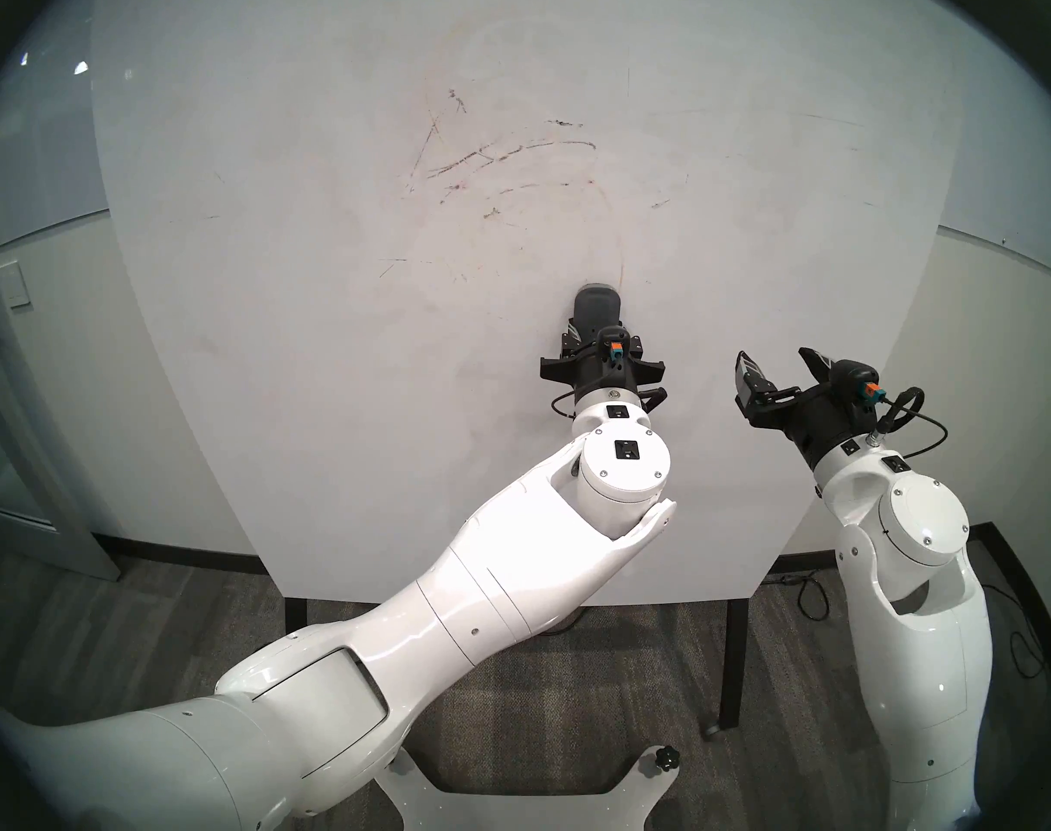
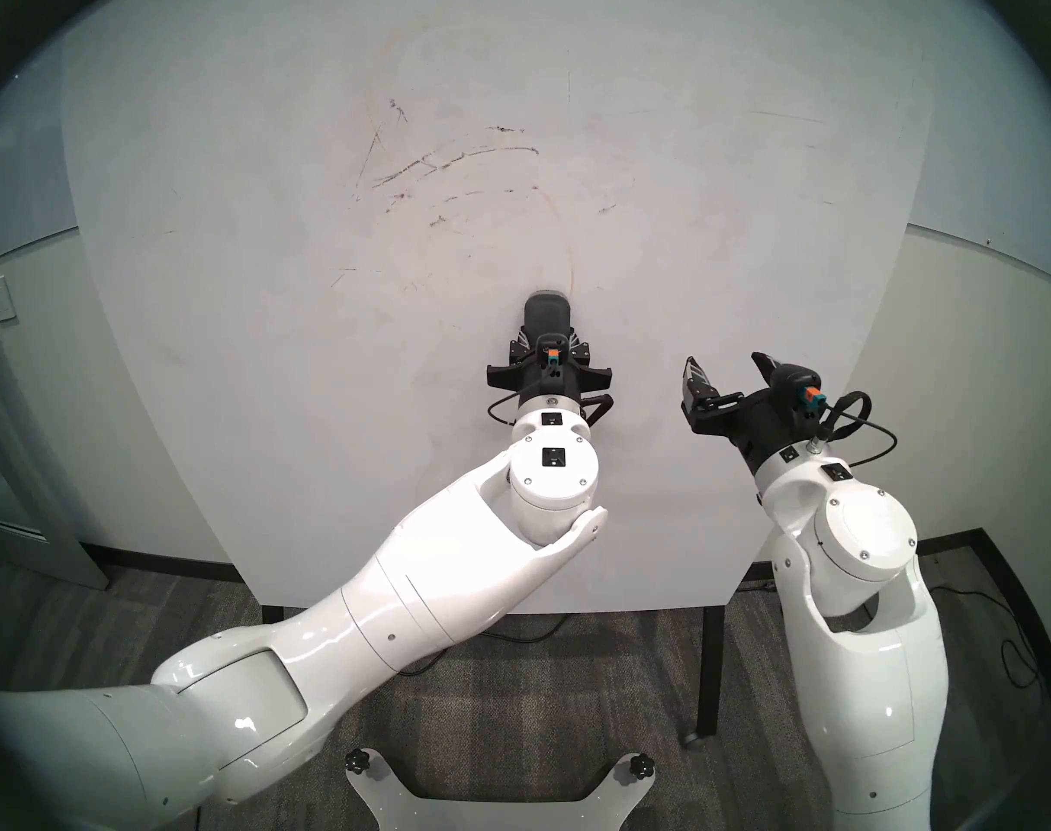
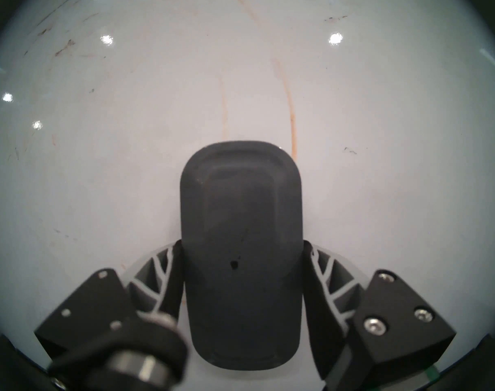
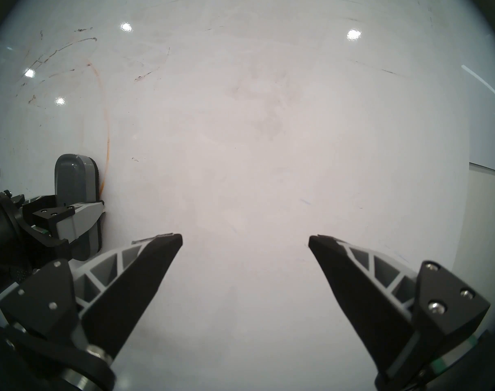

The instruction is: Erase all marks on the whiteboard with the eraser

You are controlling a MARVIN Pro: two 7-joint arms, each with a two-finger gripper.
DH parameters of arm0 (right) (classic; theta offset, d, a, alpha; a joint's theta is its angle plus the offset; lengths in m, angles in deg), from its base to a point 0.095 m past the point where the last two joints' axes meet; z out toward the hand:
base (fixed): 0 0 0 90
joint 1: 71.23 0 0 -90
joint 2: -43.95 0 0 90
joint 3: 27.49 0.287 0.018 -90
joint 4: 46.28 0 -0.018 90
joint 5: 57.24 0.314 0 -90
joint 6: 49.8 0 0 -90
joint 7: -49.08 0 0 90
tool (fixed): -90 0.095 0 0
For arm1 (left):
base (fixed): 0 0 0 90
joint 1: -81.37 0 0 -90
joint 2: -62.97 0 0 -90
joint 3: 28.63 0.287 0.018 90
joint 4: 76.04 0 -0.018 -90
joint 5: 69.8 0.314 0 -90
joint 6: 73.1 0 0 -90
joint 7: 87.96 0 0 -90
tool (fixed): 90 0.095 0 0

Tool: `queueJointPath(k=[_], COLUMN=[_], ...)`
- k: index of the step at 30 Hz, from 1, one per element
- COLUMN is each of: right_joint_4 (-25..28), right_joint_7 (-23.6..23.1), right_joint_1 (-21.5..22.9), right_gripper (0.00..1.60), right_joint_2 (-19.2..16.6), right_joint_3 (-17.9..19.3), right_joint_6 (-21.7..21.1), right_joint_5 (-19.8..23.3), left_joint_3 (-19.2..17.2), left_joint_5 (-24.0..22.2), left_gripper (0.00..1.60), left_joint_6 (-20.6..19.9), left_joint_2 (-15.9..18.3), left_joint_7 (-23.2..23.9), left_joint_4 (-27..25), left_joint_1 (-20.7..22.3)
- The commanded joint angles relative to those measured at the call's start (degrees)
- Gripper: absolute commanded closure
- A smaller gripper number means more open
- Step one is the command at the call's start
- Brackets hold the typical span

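Note:
The whiteboard (image 1: 331, 392) fills the head views and stands upright on thin black legs. My left gripper (image 1: 598, 338) is shut on the dark grey eraser (image 1: 598, 308), which is pressed flat on the board just below the marks. The eraser is in the middle of the left wrist view (image 3: 240, 241). Scratchy black streaks (image 1: 499, 152) lie above it, and a thin orange arc (image 3: 292, 122) runs up from the eraser's right edge, also seen in the right wrist view (image 4: 106, 122). My right gripper (image 1: 777, 368) is open and empty, to the right of the eraser and close to the board.
Black table legs (image 1: 735, 662) stand below the board on grey carpet. A black cable (image 1: 1014, 632) lies on the floor at the right. A pale wall (image 1: 1020, 332) and a door frame (image 1: 7, 392) flank the board.

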Motion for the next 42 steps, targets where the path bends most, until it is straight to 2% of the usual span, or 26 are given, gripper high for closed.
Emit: queueJointPath(k=[1, 13, 25, 31, 36, 42], right_joint_4=[1.2, 1.3, 1.3, 1.3, 1.3, 1.3], right_joint_7=[-0.1, -0.1, -0.1, -0.1, -0.1, -0.1], right_joint_1=[0.5, 0.4, 0.4, 0.4, 0.4, 0.4], right_gripper=[0.0, 0.0, 0.0, 0.0, 0.0, 0.0], right_joint_2=[-0.1, 0.0, 0.0, 0.0, 0.0, 0.0], right_joint_3=[-0.1, -0.1, -0.2, -0.2, -0.2, -0.2], right_joint_6=[0.4, 0.5, 0.5, 0.5, 0.5, 0.5], right_joint_5=[0.0, 0.0, -0.1, -0.1, -0.1, -0.1], left_joint_3=[-0.2, -0.2, -2.2, -3.4, -6.0, -7.7], left_joint_5=[1.3, 1.9, 1.3, 0.0, -2.9, -4.4], left_gripper=[1.6, 1.6, 1.6, 1.6, 1.6, 1.6], left_joint_6=[0.7, 0.8, 0.3, -2.2, -6.4, -7.5], left_joint_2=[-1.8, -1.8, -1.9, -0.9, -0.8, -0.6], left_joint_7=[0.3, 0.3, -1.5, -3.3, -5.6, -5.8], left_joint_4=[-2.1, -3.2, -6.0, -9.3, -12.3, -11.8], left_joint_1=[3.8, 4.0, 3.6, 1.3, -0.6, 0.0])
